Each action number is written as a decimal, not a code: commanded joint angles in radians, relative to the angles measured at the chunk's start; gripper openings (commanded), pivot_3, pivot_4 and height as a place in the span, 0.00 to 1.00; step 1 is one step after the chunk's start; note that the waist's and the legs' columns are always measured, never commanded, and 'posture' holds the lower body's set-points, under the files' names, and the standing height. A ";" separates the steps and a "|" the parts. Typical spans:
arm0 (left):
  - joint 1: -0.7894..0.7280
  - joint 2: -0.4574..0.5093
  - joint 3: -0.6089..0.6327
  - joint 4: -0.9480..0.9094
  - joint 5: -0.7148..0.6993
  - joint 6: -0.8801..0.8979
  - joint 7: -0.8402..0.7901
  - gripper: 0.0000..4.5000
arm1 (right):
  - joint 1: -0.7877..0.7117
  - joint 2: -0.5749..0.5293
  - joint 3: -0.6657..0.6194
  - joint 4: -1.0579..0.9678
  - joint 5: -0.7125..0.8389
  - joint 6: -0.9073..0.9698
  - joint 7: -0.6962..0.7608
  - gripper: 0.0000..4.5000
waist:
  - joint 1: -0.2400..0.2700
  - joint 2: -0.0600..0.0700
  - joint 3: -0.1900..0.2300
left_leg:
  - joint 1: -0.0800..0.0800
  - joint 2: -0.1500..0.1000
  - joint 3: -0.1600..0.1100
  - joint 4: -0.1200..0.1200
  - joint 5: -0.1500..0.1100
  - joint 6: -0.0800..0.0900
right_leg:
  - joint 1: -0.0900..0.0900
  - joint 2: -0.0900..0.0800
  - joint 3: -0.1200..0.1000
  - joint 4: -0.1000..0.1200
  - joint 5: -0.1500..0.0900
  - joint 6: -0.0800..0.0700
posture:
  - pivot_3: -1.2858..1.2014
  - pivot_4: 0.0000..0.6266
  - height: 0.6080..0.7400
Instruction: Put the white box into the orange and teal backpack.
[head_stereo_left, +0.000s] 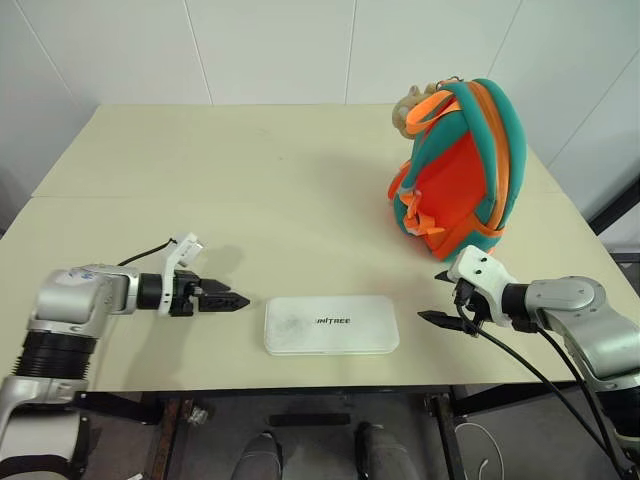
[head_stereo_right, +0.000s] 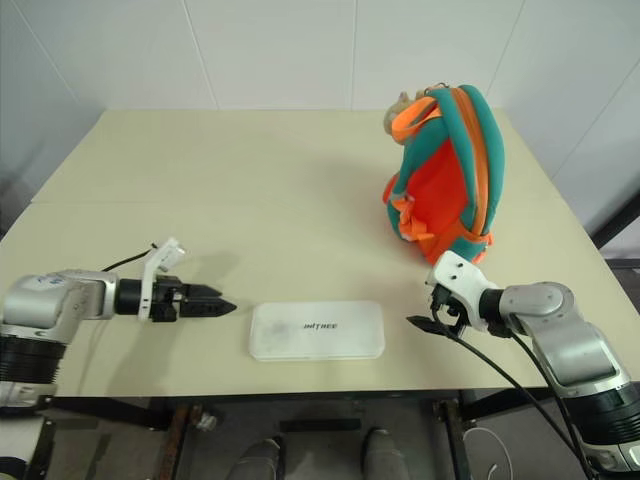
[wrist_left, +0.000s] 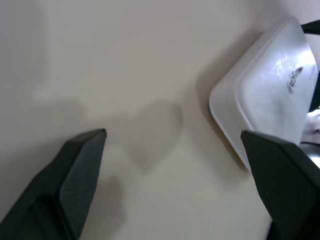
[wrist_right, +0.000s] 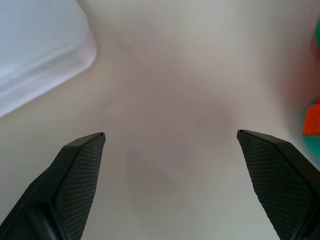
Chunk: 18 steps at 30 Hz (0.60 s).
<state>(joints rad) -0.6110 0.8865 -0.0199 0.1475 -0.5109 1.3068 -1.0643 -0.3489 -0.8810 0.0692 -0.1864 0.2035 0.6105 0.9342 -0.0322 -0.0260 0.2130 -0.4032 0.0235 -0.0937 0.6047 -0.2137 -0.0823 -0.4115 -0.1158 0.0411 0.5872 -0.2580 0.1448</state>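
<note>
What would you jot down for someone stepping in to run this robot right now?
Left hand: open, empty, just off the white box's left end.
Right hand: open, empty, just off its right end.
The box lies flat near the table's front edge.
The orange and teal backpack stands upright at the far right, behind the right hand.
Done: nothing.
Left: grasp the box, lift it and put it in the backpack.

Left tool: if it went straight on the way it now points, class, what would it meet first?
Probably the white box: the left tool, open, points at its near short end, though tilted down, so it might touch the table first.
</note>
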 joint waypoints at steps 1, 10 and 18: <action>-0.027 -0.034 0.021 0.021 -0.085 0.217 0.015 1.00 | -0.020 0.002 -0.007 -0.007 -0.008 -0.016 -0.006 1.00 | 0.001 0.000 0.000 | 0.000 0.000 0.000 0.000 0.000 0.000 | 0.000 0.000 0.000 0.000 0.000 0.000 | 0.52 0.24 1.00; -0.043 -0.124 0.127 0.194 -0.316 0.308 0.103 1.00 | -0.026 0.028 -0.002 -0.007 -0.011 -0.006 -0.018 1.00 | 0.004 0.000 0.000 | -0.001 0.000 0.000 0.000 0.000 0.000 | -0.001 0.000 0.000 0.002 0.000 0.000 | 0.52 0.24 1.00; 0.002 -0.220 0.179 0.266 -0.439 0.308 0.239 1.00 | -0.037 0.046 0.003 0.000 -0.016 0.001 -0.024 1.00 | 0.004 0.000 0.000 | 0.000 0.000 0.000 0.000 0.000 0.000 | -0.001 0.000 0.000 0.002 0.000 0.001 | 0.52 0.24 1.00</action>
<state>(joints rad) -0.6192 0.6748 0.1393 0.4075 -0.9165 1.6120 -0.8507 -0.3692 -0.8400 0.0734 -0.1833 0.1873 0.6134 0.9170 -0.0281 -0.0263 0.2131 -0.4033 0.0235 -0.0941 0.6052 -0.2135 -0.0825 -0.4123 -0.1158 0.0409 0.5899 -0.2579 0.1454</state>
